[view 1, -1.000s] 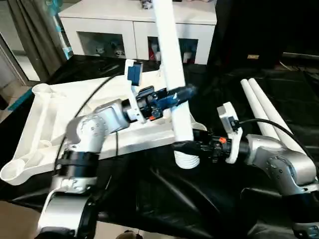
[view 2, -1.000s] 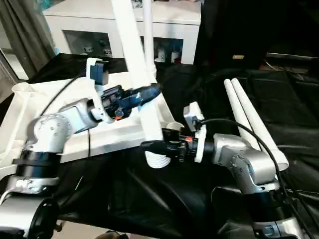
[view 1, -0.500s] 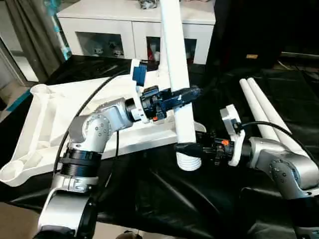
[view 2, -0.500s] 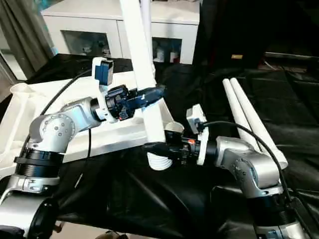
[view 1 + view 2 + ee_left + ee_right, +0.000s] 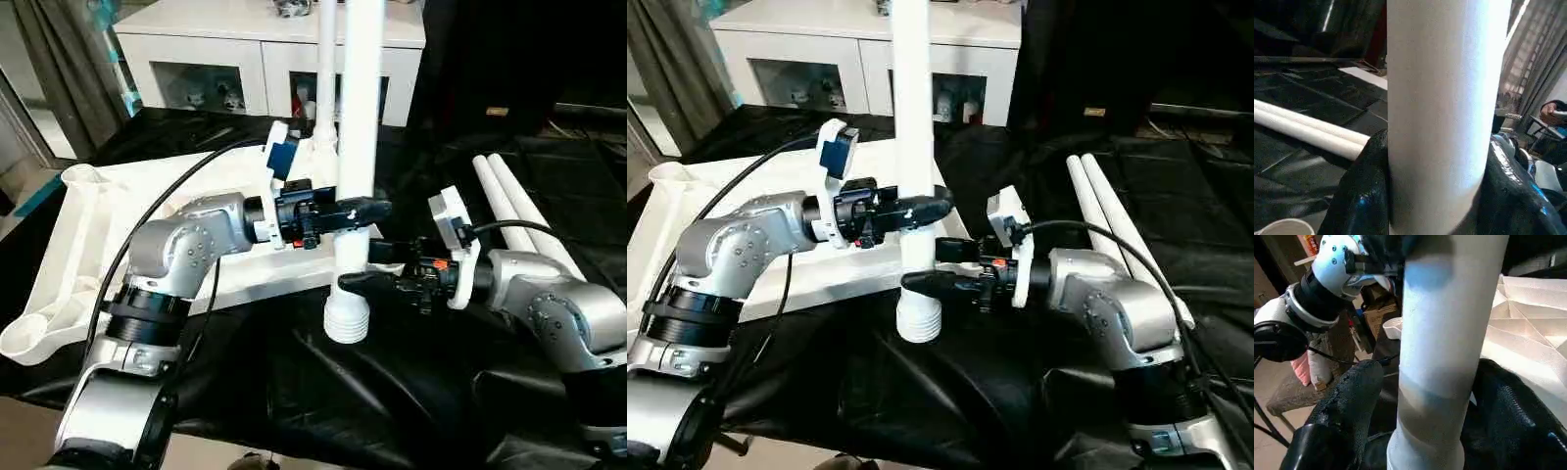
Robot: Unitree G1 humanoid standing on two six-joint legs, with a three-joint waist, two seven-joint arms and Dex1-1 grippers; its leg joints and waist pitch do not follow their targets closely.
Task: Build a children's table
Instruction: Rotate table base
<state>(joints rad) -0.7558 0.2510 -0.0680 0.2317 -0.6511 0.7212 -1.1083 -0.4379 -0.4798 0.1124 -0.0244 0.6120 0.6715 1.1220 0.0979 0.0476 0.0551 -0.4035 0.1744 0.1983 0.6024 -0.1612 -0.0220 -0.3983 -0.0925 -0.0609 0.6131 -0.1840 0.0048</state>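
Observation:
The white tabletop [image 5: 98, 220] lies underside up on black cloth, with round sockets at its corners. One leg [image 5: 325, 69] stands in a far socket. My left gripper [image 5: 362, 208] is shut on a second white leg [image 5: 359, 108], held upright, its fingers [image 5: 1364, 196] wrapped around the tube. The leg's ribbed end [image 5: 346, 321] hangs just off the tabletop's near right corner, over the cloth. My right gripper [image 5: 364, 267] straddles this leg lower down. It is open, with a gap beside one finger [image 5: 1347, 401]. Two more legs [image 5: 509, 211] lie side by side at the right.
A white cabinet [image 5: 265, 49] with glass-fronted shelves stands behind the work. Black cloth [image 5: 392, 392] covers the surface in front and to the right. A grey curtain [image 5: 54, 69] hangs at the left.
The held leg has swung from a tilt to upright, and its ribbed end has shifted slightly left. My left gripper moved with it.

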